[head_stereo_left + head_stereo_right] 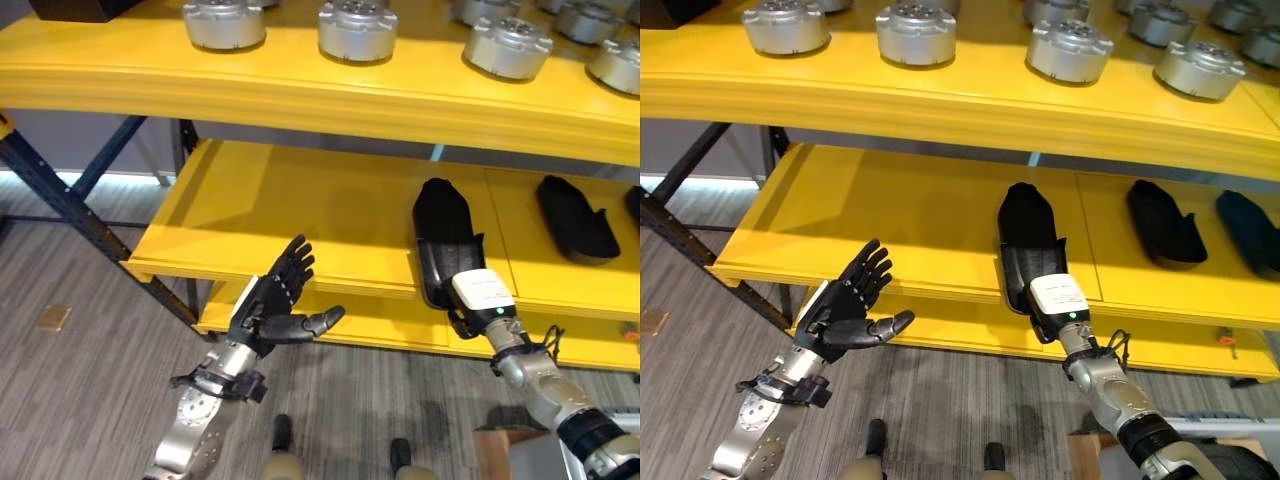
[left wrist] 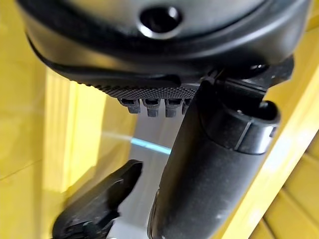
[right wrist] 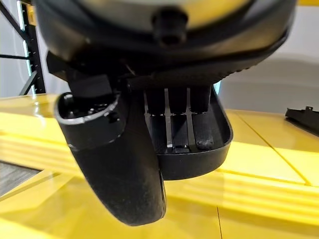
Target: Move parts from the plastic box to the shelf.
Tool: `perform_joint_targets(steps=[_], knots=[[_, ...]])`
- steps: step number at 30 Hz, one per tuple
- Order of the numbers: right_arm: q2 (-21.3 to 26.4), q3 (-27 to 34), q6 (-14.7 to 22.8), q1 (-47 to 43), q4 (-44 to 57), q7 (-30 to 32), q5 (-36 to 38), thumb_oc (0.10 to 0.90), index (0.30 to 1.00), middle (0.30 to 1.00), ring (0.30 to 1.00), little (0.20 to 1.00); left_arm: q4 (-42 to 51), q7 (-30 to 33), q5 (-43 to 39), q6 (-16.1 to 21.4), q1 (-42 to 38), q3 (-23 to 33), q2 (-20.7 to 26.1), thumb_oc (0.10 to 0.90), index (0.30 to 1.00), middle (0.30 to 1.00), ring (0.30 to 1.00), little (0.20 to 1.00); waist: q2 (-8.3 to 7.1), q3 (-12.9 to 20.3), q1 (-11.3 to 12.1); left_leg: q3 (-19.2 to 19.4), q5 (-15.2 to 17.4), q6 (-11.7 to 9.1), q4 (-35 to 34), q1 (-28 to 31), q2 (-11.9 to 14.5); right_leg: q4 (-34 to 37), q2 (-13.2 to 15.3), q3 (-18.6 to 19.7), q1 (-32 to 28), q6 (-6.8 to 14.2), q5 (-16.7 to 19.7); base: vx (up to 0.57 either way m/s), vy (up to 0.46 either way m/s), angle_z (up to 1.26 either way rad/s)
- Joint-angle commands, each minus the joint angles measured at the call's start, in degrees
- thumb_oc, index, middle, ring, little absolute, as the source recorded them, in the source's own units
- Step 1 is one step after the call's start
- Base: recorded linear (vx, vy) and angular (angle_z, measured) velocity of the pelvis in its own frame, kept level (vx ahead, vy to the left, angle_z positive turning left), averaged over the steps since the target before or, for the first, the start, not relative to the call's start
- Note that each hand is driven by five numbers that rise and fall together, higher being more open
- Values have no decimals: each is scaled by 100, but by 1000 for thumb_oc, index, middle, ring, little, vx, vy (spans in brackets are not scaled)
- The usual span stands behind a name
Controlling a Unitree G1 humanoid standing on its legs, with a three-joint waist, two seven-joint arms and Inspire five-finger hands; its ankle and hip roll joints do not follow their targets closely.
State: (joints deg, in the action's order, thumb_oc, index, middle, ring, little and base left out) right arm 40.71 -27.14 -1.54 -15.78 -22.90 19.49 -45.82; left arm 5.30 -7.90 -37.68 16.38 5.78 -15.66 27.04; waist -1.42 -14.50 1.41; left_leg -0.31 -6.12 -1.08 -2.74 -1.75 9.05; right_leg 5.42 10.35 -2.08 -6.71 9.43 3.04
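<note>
Left hand nearest, raised before the middle shelf's front edge, fingers spread and straight, thumb out, holding nothing. Right hand at the near end of a black part lying on the middle shelf, overhanging its front lip; fingers reach inside the part's hollow, grip not readable. Two more black parts further right on the same shelf, the far one cut off at the edge. Round metal parts in a row on the top shelf, some cropped. Dark frame post at left, grey floor below
</note>
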Motion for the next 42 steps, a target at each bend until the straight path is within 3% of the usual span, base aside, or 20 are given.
perform_joint_targets(steps=[1,2,8,13,17,21,22,25,26,27,33,34,42], knots=[[14,309,104,-973,442,370,-69,400,300,300,300,300,763,-26,-15,512,-275,235,87,900,1000,1000,1000,1000,-218,638,131,384,865,72,139,926,-368,-254,185,-71,748,100,711,175,-289,-10],[68,126,228,-1163,561,11,-131,400,300,300,300,300,777,0,-30,423,-273,297,72,900,1000,1000,1000,1000,-172,693,134,369,782,-69,76,1032,-214,-329,118,-222,607,-41,488,178,-312,-6],[173,-252,335,-1470,630,-382,-148,400,300,300,300,300,778,-59,-124,351,-243,368,0,900,1000,1000,1000,1000,-118,717,174,344,548,-249,224,992,26,-561,-73,-478,422,-331,189,101,-237,16],[205,-568,417,-1938,352,-605,-180,400,300,300,300,300,705,-139,-138,320,-365,305,-94,900,1000,1000,1000,1000,-30,695,189,200,-84,-455,493,826,251,-779,-249,-649,442,-577,-22,36,-183,11],[181,-751,396,-2211,223,-787,-152,400,300,300,300,300,689,-145,-89,271,-402,261,-163,900,1000,1000,1000,1000,-17,730,202,138,-404,-543,683,770,322,-812,-367,-685,442,-716,-119,32,-144,20],[135,-835,384,-2321,47,-837,-113,400,300,300,300,300,659,-143,-18,267,-411,216,-212,900,1000,1000,1000,1000,-42,742,212,178,-661,-591,1230,580,332,-831,-473,-808,421,-885,-214,27,-165,4],[118,-771,274,-2256,18,-878,-97,400,300,300,300,300,630,-203,15,242,-437,191,-270,900,1000,1000,1000,1000,-95,725,201,290,-712,-584,1907,333,224,-820,-508,-883,402,-993,-225,25,-168,12],[41,-709,141,-2201,-58,-800,-102,400,300,300,300,300,621,-196,101,262,-489,162,-280,900,1000,1000,1000,1000,-96,691,206,315,-529,-496,2202,55,4,-835,-549,-856,405,-1019,-220,35,-117,26],[-3,-702,107,-2208,-113,-764,-108,400,300,300,300,300,603,-188,106,278,-511,153,-267,900,1000,1000,1000,1000,-76,674,220,288,-415,-417,2074,-22,-133,-841,-577,-795,408,-994,-203,117,-16,17],[-113,-724,-1,-2276,-239,-737,-43,400,300,300,300,300,618,-178,73,260,-549,147,-214,900,1000,1000,1000,1000,-12,606,278,273,-221,-297,1497,-98,-402,-834,-646,-632,358,-905,-183,102,11,-8],[-80,-637,-146,-2007,-214,-661,11,400,300,300,300,300,752,-233,16,261,-565,217,-97,900,1000,1000,1000,1000,51,415,435,208,-742,-410,448,-722,-496,-667,-660,-509,15,-790,-160,137,85,-15],[-52,-626,-91,-1929,-195,-625,22,400,300,300,300,300,751,-259,6,323,-524,274,-70,900,1000,1000,1000,1000,36,395,478,62,-664,-381,381,-756,-555,-658,-628,-444,-31,-757,-164,150,132,-18],[-134,-426,-331,-1653,-154,-707,241,400,300,300,300,300,678,-373,136,337,-807,264,-54,900,1000,1000,1000,1000,24,604,385,96,-35,-51,-40,13,-758,-750,-448,-539,-14,-599,-255,165,162,-35]])
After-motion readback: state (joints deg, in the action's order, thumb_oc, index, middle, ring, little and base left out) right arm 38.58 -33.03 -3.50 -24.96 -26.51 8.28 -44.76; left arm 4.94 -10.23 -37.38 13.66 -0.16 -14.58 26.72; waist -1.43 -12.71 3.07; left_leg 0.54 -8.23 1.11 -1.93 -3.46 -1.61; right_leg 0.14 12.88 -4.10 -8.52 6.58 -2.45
